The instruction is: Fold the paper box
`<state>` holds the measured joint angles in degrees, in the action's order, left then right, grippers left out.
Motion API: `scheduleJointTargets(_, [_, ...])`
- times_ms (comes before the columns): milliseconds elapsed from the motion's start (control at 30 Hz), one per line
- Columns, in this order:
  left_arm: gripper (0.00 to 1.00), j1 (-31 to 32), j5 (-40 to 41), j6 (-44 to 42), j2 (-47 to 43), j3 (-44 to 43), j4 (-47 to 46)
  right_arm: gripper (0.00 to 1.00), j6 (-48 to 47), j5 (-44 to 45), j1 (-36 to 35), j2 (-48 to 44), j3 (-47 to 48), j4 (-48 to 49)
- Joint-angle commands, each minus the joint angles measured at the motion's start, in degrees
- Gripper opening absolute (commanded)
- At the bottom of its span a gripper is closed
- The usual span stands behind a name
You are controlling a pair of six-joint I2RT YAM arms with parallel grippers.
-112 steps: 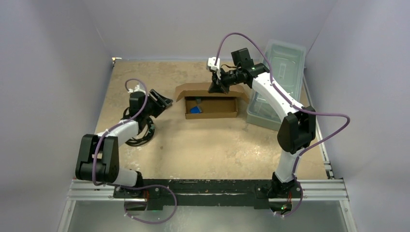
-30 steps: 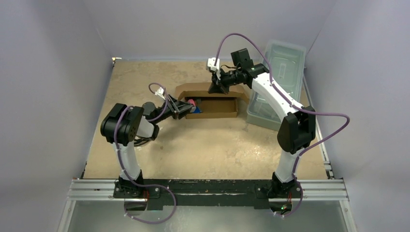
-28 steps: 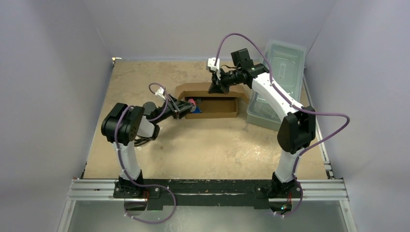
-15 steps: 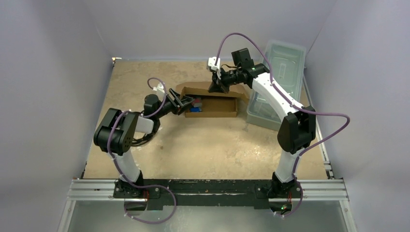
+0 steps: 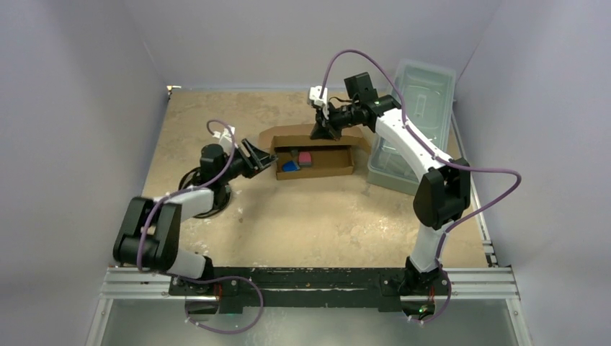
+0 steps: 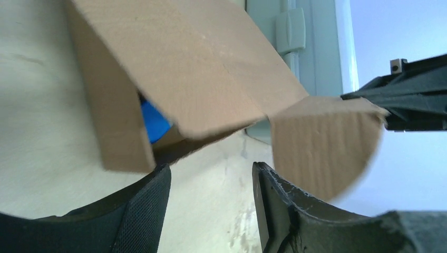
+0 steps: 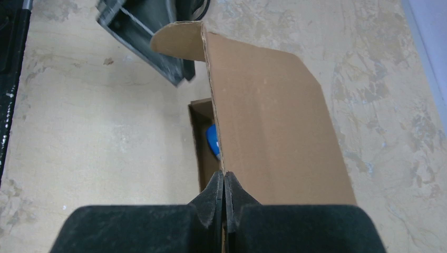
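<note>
The paper box (image 5: pixel 317 160) sits centre, toward the far side, walls up — its lid (image 5: pixel 288 134) stands open, the right gripper (image 5: pixel 322 130) clamped on its far edge. The left gripper (image 5: pixel 258 156) hovers just left, jaws apart, empty. Closing the lid remains.

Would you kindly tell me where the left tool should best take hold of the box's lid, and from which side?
I'd grip the rounded tab at the left end of the lid, coming from the left with the open left tool astride its thin edge. It sticks out free, while the right tool pinches the lid's long edge.
</note>
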<state>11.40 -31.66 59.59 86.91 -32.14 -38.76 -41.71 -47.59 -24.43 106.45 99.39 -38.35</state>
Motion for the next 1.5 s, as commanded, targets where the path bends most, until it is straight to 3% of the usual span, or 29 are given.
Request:
scheduleJointTargets(0, [0.57,-4.7,2.1,-14.2,-12.7,4.4,13.9,0.00,-0.7,-0.7,-0.5,-2.4,-0.3,-0.9])
scheduleJointTargets(133, [0.64,-9.2,4.2,-19.4,-23.6,6.3,24.5,0.00,-1.3,-1.0,-0.8,-2.4,-0.2,-1.4])
scheduleJointTargets(300, [0.89,-10.4,9.4,-23.2,-31.6,0.4,34.4,0.00,-4.5,-0.8,-2.1,-2.1,0.9,-4.1])
scheduleJointTargets(500, [0.92,-10.4,11.2,-34.8,-25.9,-16.1,47.1,0.00,-8.5,2.8,-5.2,-1.5,6.6,-9.8])
scheduleJointTargets(667, [0.89,-10.4,10.6,-31.3,-16.9,-21.1,46.5,0.00,-10.8,5.7,-6.9,0.2,12.1,-14.7])
scheduleJointTargets(867, [0.84,-10.5,9.6,-27.7,-14.3,-16.9,40.6,0.00,-7.2,7.0,-6.8,0.9,16.5,-15.4])
scheduleJointTargets(1133, [0.78,-11.3,22.5,-25.8,-25.7,-7.1,38.6,0.00,-5.4,8.6,-6.9,2.7,18.9,-16.1])
scheduleJointTargets(1300, [0.71,-11.3,23.3,-25.5,-36.0,8.3,20.1,0.00,-5.5,8.7,-6.9,4.7,21.8,-17.2])
scheduleJointTargets(1400, [0.87,-11.3,24.2,-24.6,-39.0,14.9,10.4,0.00,-5.5,8.9,-6.8,5.8,24.0,-18.0])
scheduleJointTargets(1467, [0.89,-11.3,20.7,-26.0,-38.0,18.0,1.1,0.00,-5.5,9.0,-6.8,6.0,24.3,-18.0])
